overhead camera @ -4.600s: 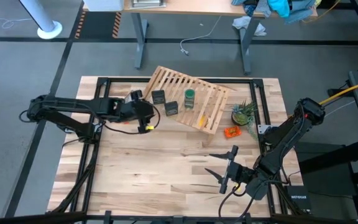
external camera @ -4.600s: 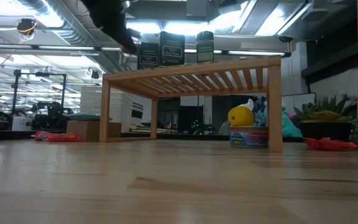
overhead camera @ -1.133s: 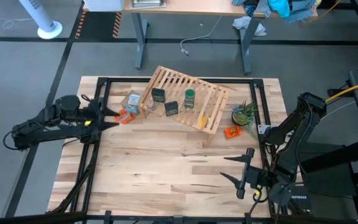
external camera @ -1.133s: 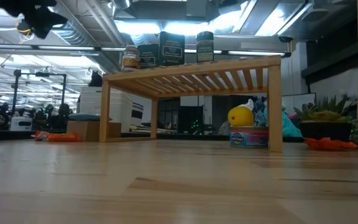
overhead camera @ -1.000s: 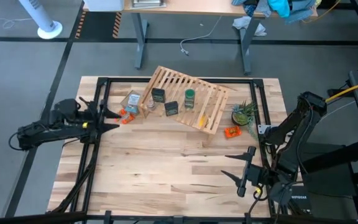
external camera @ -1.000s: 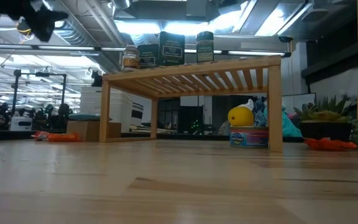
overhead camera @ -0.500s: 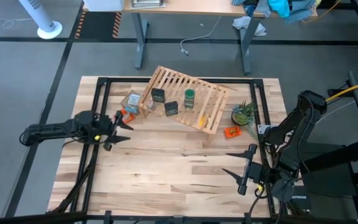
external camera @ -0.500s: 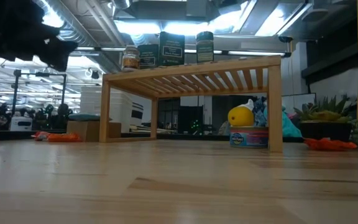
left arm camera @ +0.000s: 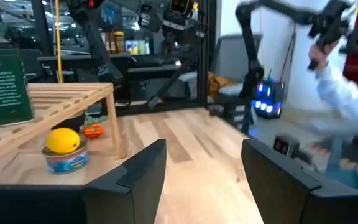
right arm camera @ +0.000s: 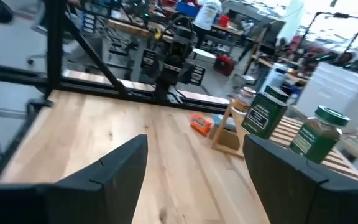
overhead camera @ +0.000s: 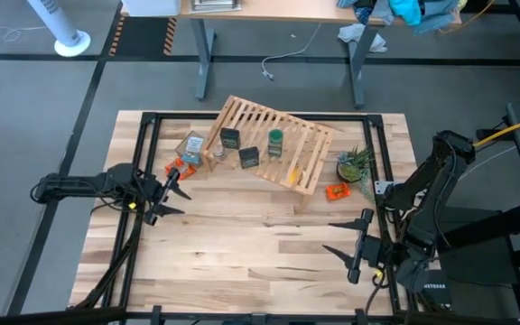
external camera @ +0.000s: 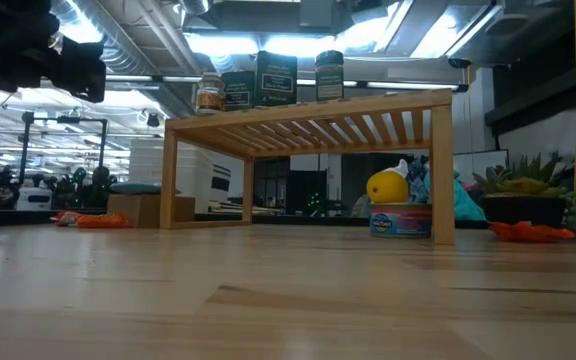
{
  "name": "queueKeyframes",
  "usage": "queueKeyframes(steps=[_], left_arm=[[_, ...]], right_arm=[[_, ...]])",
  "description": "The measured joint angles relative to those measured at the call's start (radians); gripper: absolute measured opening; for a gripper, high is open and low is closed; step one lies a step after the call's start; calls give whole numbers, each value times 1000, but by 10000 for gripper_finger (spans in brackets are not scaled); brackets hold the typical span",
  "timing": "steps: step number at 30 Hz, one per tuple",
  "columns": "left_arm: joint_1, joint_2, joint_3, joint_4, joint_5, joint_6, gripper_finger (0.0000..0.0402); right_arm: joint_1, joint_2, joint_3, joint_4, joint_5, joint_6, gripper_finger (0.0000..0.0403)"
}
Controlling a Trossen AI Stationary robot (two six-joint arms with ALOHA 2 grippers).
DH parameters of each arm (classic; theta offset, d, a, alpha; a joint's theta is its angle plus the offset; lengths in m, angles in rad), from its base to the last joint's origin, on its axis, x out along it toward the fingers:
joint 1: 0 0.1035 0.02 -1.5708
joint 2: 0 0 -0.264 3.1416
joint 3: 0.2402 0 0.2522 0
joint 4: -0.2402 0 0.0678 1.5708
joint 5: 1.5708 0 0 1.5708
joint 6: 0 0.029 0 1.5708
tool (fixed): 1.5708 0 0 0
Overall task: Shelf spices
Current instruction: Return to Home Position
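The light-wood slatted shelf stands on its legs at the table's far middle. All the spices stand on its top: two dark squarish jars, the green round jar and the tiny clear glass jar, also seen in the low view. My left gripper hangs open, near-left of the shelf, touching nothing. My right gripper is open over the table's near right. In the right wrist view, a dark jar and the green jar show beyond the fingers.
A tan cardboard box and an orange piece lie left of the shelf. A potted plant and another orange piece sit right of it. A yellow toy on a tin stands under the shelf. Bare wood spans the near half.
My left gripper has moved from the shelf's left end toward the near edge and a little to the left, staying open. In the low view it has moved left and nearer. The tiny clear glass jar is new on the shelf top; the other jars and the shelf have stayed put.
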Motion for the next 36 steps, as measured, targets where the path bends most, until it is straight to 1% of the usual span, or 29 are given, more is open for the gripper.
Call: queueKeyframes(steps=[3, 7, 10, 13, 16, 19, 27, 36], left_arm=[[-8, 0, -17, 41, -36, -66, 202], [-9, 0, -17, 37, -97, -69, 202], [-9, 0, -17, 33, -127, -69, 202], [-9, 0, -17, 21, -172, -69, 202], [-9, 0, -17, 13, -219, -69, 202], [-9, 0, -17, 6, -253, -56, 202], [-8, 2, -17, 3, -266, -19, 202], [-8, 8, -17, 2, -266, -26, 202]], right_arm=[[0, -58, 0, 2, -52, -15, 270], [-1, -152, 0, 2, -171, -70, 270], [-1, -218, 0, 2, -270, -141, 270], [-1, -272, 0, 0, -325, -211, 270], [-1, -314, 0, -7, -337, -258, 270], [-1, -350, 0, -77, -357, -257, 270], [-1, -399, 0, -291, -360, -99, 270], [-1, -440, 0, -466, -328, -14, 270]])
